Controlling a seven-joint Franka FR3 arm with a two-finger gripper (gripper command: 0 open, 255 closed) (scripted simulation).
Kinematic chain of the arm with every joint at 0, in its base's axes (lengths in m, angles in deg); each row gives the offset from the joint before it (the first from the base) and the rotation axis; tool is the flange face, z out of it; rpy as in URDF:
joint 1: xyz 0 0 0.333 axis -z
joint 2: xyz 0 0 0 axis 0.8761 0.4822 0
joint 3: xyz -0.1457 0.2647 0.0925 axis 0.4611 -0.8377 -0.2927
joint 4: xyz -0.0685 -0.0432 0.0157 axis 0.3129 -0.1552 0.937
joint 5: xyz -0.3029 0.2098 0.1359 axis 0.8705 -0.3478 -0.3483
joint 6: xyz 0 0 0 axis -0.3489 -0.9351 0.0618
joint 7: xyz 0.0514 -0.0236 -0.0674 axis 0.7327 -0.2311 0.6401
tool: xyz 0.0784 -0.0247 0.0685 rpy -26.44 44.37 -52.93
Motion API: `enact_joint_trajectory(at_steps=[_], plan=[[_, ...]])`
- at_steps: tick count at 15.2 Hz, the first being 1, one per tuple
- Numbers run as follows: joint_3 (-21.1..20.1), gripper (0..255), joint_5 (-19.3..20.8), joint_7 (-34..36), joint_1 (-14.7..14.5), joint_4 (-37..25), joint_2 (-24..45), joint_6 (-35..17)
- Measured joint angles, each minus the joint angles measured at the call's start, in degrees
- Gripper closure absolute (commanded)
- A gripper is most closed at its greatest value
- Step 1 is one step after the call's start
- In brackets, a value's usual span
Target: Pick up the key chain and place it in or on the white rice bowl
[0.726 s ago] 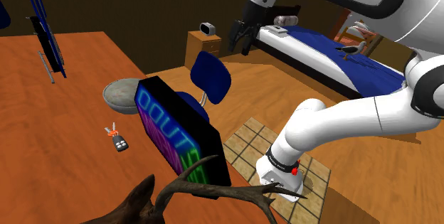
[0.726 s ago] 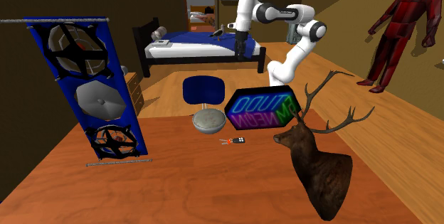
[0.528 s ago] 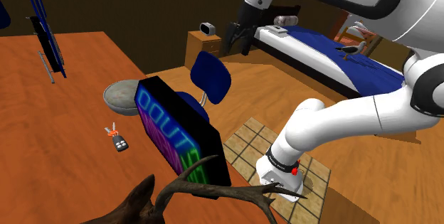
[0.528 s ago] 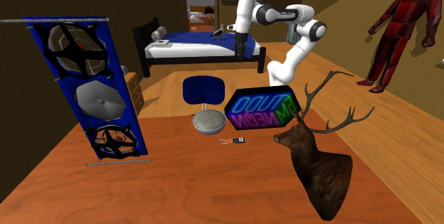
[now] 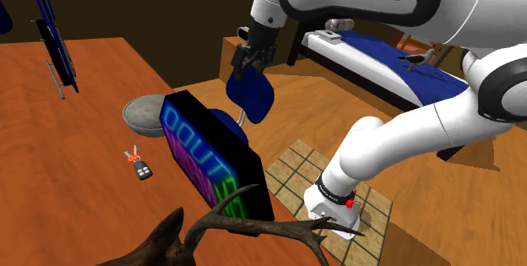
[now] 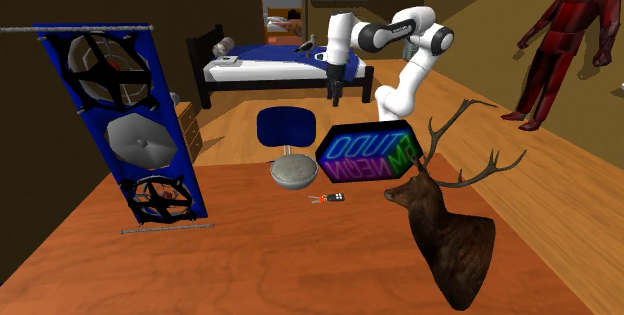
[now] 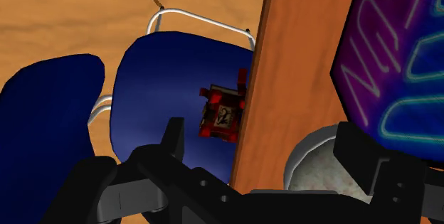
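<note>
I've swung the claw (image 5: 247, 60) down over the blue chair (image 5: 251, 91) toward the worktop (image 5: 76, 163), its fingers apart and empty. The key chain (image 5: 139, 165) lies well off, beyond the grey bowl (image 5: 142, 112), so the approach has barely begun.

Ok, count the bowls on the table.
1. A grey bowl at the edge of the table, beside the sign, near the key chain. Another could hide behind the sign or the deer head.
</note>
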Motion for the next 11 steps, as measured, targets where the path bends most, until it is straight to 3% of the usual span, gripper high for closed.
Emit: enact_joint_trajectory(at_steps=[11], plan=[[-10.9,0,-0.6,11.8,-2.0,-5.9,18.1,-10.5]])
